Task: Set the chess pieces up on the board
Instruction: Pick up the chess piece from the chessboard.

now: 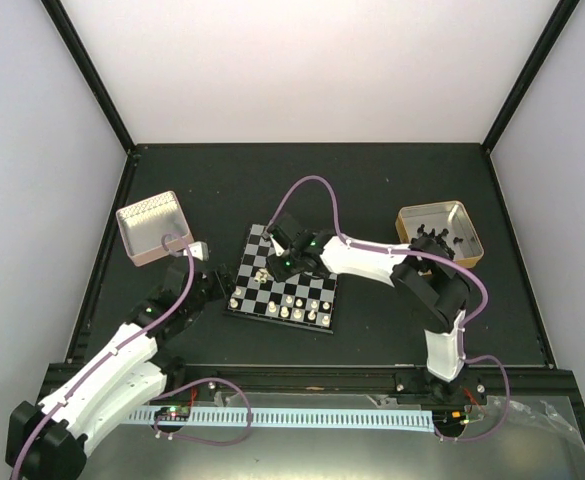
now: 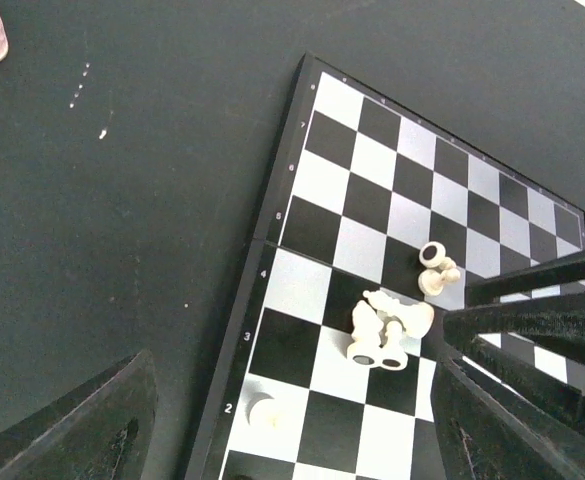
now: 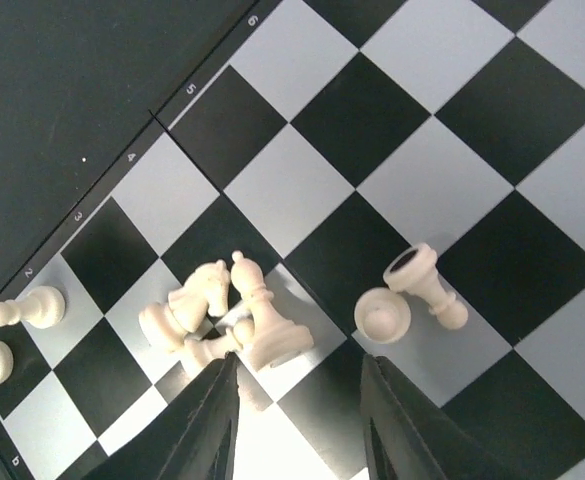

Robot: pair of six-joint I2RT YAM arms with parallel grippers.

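Fingers (image 3: 207,430) on right gripper (image 3: 298,385) part-open, holding nothing, low over the board (image 2: 392,170). Left gripper (image 2: 292,390) spread wide, empty, at board's left edge. Chess pieces (image 3: 222,320): several toppled in a heap mid-board, others standing along the near rows.

Pieces (image 1: 300,314) line the near edge of the board (image 1: 317,288); toppled cluster (image 2: 372,335) on its left half. One tin (image 1: 152,227) left of board, second tin (image 1: 439,234) right.
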